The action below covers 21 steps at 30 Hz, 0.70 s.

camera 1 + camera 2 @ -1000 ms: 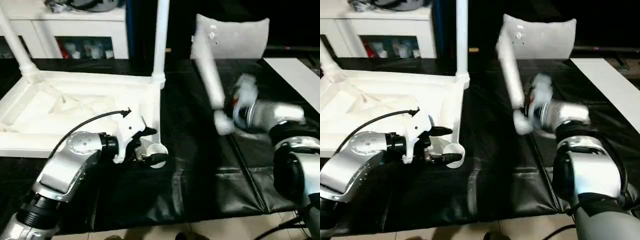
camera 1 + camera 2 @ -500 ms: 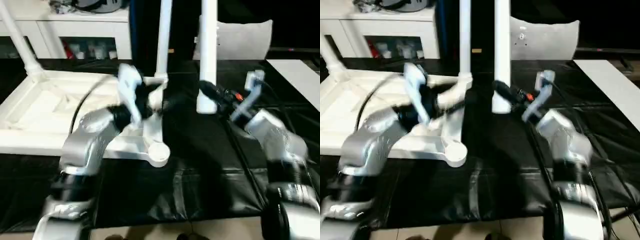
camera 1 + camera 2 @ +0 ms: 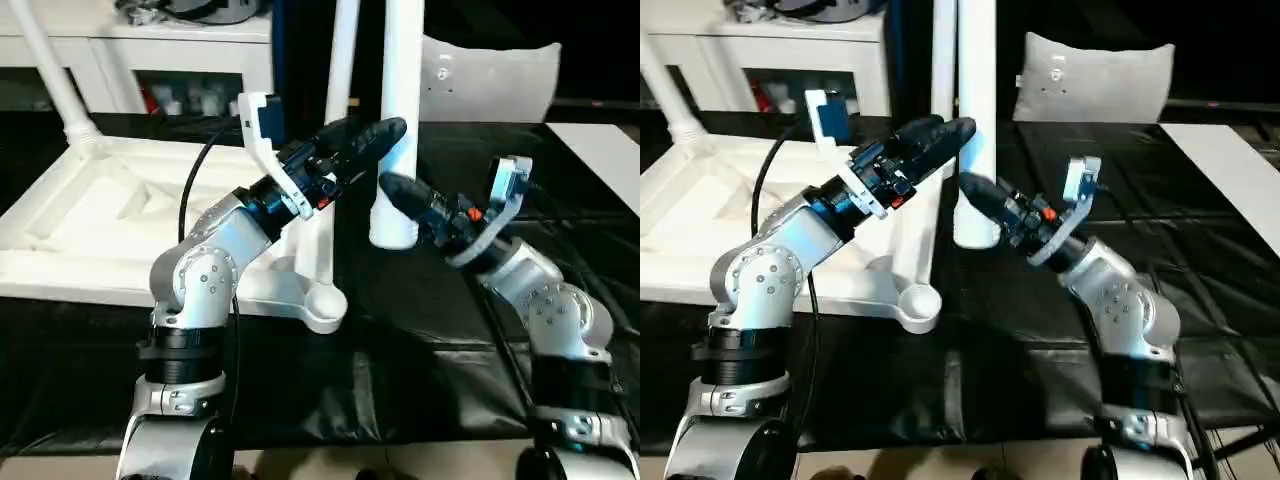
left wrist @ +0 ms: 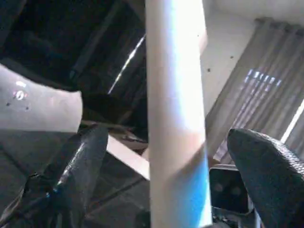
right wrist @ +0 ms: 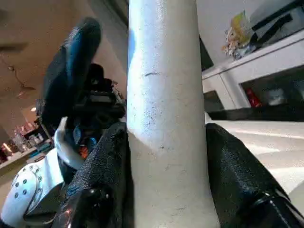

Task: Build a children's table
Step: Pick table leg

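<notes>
The white tabletop [image 3: 100,215] lies underside up on the left. Two white legs stand in its far corners, one at the left [image 3: 45,65] and one at the right [image 3: 343,60]. Its near right corner socket [image 3: 326,308] is empty. My right gripper [image 3: 396,190] is shut on a third leg [image 3: 400,90] and holds it upright just right of the tabletop, flared end [image 3: 392,232] hanging above the mat. My left gripper [image 3: 385,135] is open, higher up on that leg. Its fingers [image 4: 83,166] stand on either side of the tube with gaps showing.
A white cabinet [image 3: 180,45] stands behind the tabletop. A pale cushion-like piece [image 3: 495,85] is at the back right, and a white board [image 3: 605,150] lies at the far right. A black mat [image 3: 400,370] covers the ground, ending at pale floor along the near edge.
My right gripper swung the leg from tilted to upright and brought it left toward the tabletop. My left arm rose from the near corner socket up to the held leg.
</notes>
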{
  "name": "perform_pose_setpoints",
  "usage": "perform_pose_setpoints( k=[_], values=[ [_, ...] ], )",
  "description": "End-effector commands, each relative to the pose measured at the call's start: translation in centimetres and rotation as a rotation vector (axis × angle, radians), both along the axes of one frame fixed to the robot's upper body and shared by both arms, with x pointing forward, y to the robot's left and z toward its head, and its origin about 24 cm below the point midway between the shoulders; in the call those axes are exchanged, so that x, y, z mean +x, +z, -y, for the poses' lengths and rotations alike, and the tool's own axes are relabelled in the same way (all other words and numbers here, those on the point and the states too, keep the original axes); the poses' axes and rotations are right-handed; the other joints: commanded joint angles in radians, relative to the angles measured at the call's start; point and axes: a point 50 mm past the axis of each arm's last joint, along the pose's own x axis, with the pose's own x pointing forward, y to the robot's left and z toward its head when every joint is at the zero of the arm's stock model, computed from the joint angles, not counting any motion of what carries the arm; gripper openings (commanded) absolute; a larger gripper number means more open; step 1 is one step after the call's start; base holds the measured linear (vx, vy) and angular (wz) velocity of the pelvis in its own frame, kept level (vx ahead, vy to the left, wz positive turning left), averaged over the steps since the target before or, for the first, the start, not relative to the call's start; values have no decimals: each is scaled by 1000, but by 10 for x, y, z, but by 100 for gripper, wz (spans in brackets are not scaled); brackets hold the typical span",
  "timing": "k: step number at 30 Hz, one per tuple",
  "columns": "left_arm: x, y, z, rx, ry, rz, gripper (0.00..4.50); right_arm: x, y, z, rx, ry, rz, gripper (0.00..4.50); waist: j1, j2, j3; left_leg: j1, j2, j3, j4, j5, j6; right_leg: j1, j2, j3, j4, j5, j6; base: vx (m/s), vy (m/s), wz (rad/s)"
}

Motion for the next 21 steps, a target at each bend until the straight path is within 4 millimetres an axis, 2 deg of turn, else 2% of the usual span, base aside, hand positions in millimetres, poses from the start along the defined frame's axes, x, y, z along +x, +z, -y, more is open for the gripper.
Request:
perform_pose_setpoints(
  k=[1,4,5,7,8,9,13,14,18,21],
  values=[
    [1,6,4,1,-11,3,450,-3,8,-1,-8,17,38,193,3,2,-84,-3,5,10,-68,-157,41,75,-33,31,-86,-371,-88,0,0,0],
    [2,6,7,18,4,12,450,-3,4,-9,-108,-20,54,193,2,0,-85,-4,6,11,-67,-139,43,79,-34,34,-78,-306,-115,0,0,0],
    [4,5,9,56,45,35,450,0,2,-16,-176,-87,85,193,2,-2,-83,-4,5,12,-68,-139,37,75,-36,35,-82,-324,-105,0,0,0],
    [6,4,10,72,69,43,450,2,1,-19,-200,-123,95,193,-1,-3,-83,-4,3,13,-68,-140,31,76,-36,36,-83,-341,-95,0,0,0],
    [9,1,12,112,129,59,450,7,0,-26,-269,-218,146,193,0,-3,-83,-5,2,13,-68,-141,31,78,-38,36,-86,-355,-86,0,0,0],
    [10,1,13,117,157,57,433,9,-1,-28,-305,-260,167,193,-3,0,-82,-4,4,12,-69,-141,21,75,-37,36,-85,-361,-74,0,0,0],
    [16,1,16,131,293,65,415,17,-1,-35,-385,-431,249,193,-7,0,-82,-4,5,12,-70,-148,11,73,-36,38,-83,-332,-75,0,0,0],
    [18,2,17,137,332,73,415,18,-2,-37,-418,-455,284,193,-8,-1,-83,-3,3,13,-70,-158,16,76,-36,37,-84,-335,-78,0,0,0],
    [21,1,18,157,410,93,415,18,-5,-40,-476,-516,343,193,-8,-1,-81,-4,3,12,-71,-171,32,75,-35,38,-85,-335,-73,0,0,0],
    [20,1,19,248,432,204,415,19,-6,-42,-474,-576,365,193,-9,-1,-82,-3,4,11,-73,-176,40,75,-35,39,-84,-336,-67,0,0,0]
  ],
)
